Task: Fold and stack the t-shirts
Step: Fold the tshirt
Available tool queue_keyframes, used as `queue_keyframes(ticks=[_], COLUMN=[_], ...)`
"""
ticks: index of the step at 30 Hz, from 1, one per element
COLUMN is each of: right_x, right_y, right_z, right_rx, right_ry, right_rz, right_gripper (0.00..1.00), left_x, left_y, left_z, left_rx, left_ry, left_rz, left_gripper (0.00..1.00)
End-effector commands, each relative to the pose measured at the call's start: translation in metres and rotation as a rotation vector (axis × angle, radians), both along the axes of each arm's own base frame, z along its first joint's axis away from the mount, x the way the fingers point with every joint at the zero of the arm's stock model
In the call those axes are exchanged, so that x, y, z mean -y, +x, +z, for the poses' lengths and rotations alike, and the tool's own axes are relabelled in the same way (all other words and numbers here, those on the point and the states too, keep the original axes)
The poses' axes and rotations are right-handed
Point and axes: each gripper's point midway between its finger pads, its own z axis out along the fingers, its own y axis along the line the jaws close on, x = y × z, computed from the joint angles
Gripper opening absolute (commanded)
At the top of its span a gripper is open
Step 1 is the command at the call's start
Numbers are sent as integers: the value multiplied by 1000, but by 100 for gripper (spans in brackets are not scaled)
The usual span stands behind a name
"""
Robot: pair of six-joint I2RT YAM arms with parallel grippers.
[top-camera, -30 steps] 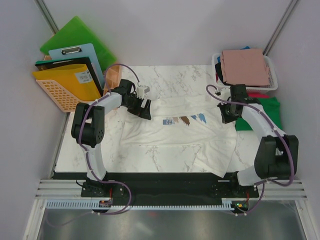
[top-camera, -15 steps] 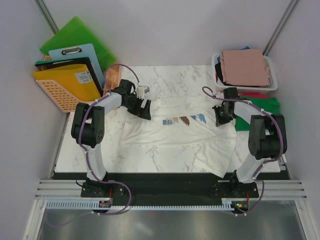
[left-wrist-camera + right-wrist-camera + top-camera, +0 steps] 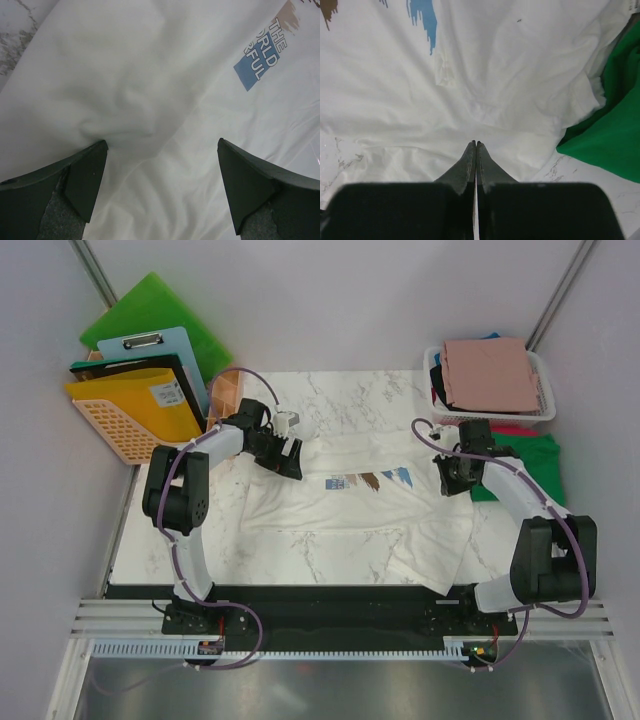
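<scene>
A cream-white t-shirt lies spread and rumpled on the marble table, its blue-and-brown print facing up. My left gripper hovers over the shirt's hem end at the left, jaws wide open with only cloth below them. My right gripper is shut, tips together low over the shirt's right edge; I see no cloth pinched between them. A green t-shirt lies just right of it. A dusty-pink t-shirt tops the white basket.
A red cloth peeks out between the basket and the green t-shirt. At the back left stand a yellow mesh bin, a blue clipboard and green folder boards. An orange see-through container sits behind my left arm.
My right arm swung its elbow in and back out; its shut gripper shifted slightly left, then right again. The left arm and the shirt have not moved.
</scene>
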Motion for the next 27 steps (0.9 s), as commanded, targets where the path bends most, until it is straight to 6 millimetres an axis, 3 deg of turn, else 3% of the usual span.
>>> queue_keyframes(ticks=[1, 4, 6, 7, 8, 11, 12, 14, 15, 16, 18, 19, 27], right_x=[11, 12, 8, 5, 3, -7, -8, -8, -6, 0, 7, 10, 33], right_y=[34, 61, 80, 98, 110, 146, 154, 177, 185, 199, 207, 215, 224], right_z=[29, 32, 35, 37, 40, 41, 28, 37, 23, 30, 13, 15, -19], right_rx=[128, 149, 167, 175, 189, 196, 167, 200, 177, 209, 177, 190, 158], right_ry=[-63, -58, -24, -8, 5, 67, 76, 81, 68, 38, 1, -14, -134], right_rz=[-18, -55, -81, -91, -99, -133, -144, -166, -177, -198, -220, -228, -290], right_gripper=[0, 0, 10, 18, 35, 60, 62, 65, 65, 65, 65, 65, 58], left_x=[-13, -13, -13, -13, -13, -13, -13, -13, -14, -14, -14, -14, -14], left_y=[-12, -11, -11, -11, -11, -13, -13, -14, -14, -15, -15, -16, -15], left_z=[-20, -19, -20, -20, -21, -22, -21, -21, -20, -21, -21, -22, -22], left_rx=[-39, -35, -34, -37, -38, -41, -37, -36, -35, -37, -36, -39, -38], left_ry=[81, 81, 82, 81, 83, 82, 84, 83, 85, 85, 84, 86, 83], left_rz=[-4, -4, -5, -7, -7, -9, -10, -13, -13, -13, -15, -14, -15], left_gripper=[100, 100, 100, 100, 100, 100, 100, 100, 100, 100, 100, 100, 100])
